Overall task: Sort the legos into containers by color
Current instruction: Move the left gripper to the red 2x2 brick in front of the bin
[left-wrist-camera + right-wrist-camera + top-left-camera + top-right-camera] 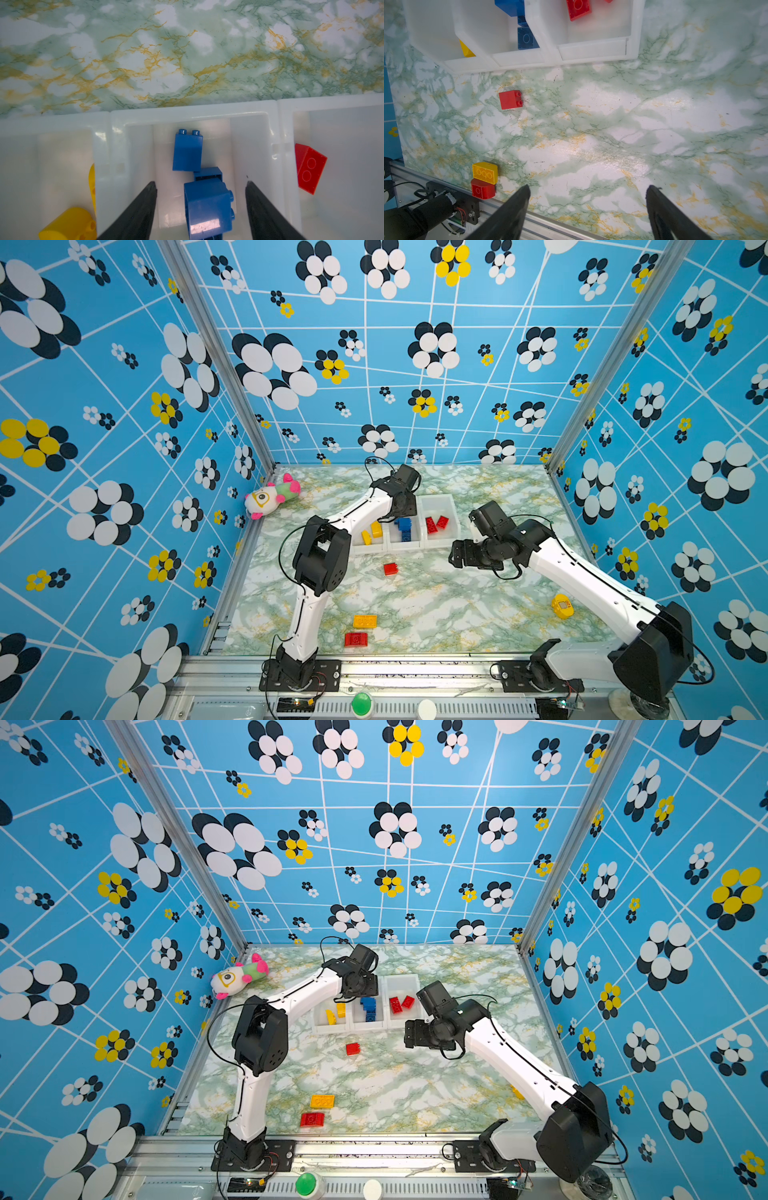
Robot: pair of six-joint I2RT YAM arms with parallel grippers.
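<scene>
Over the middle one of your three joined white translucent plastic bins, the left gripper has its fingers apart, with a chunky blue studded brick lying loose between them.

That brick touches neither finger and sits in the middle bin next to a second blue brick. The yellow pieces are in the bin on your left arm's end, and the red bricks are in the opposite end bin. Your right gripper hangs just off that red end, fingers spread wide over bare marble-print tabletop with nothing between them. Out of the bins: a small red brick just in front of them, a flat yellow brick and a red rounded brick side by side well in front, and a round yellow labelled piece well off to the right-arm side.
</scene>
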